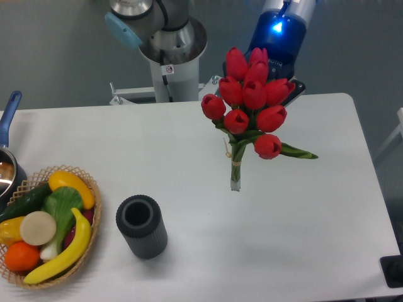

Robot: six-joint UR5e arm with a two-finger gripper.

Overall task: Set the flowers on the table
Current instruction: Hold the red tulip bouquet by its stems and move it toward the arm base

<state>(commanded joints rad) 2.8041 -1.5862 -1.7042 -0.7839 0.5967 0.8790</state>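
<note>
The table [189, 145] fills most of the view, white and smooth with rounded corners. Behind its far edge stands the arm base [170, 44], a grey column with a pale blue joint cap.

The gripper [277, 60] comes in from the top right, its blue body lit by a bright spot. Its fingers are hidden behind the blooms, but they clasp the flowers.

The flowers [252, 100] sit right in front of it, above the far middle of the table: red tulip heads bunched together, green stems running down to a pale string tie, one leaf sticking out to the right. Whether the stem ends touch the tabletop is unclear.

At the near left corner lies a wicker basket [91, 220] holding a banana [63, 255], a cucumber, an orange and other produce. Just right of it stands a dark ribbed vase [141, 226], upright and open-topped. A pot [7, 170] with a blue handle shows at the left edge.
</note>
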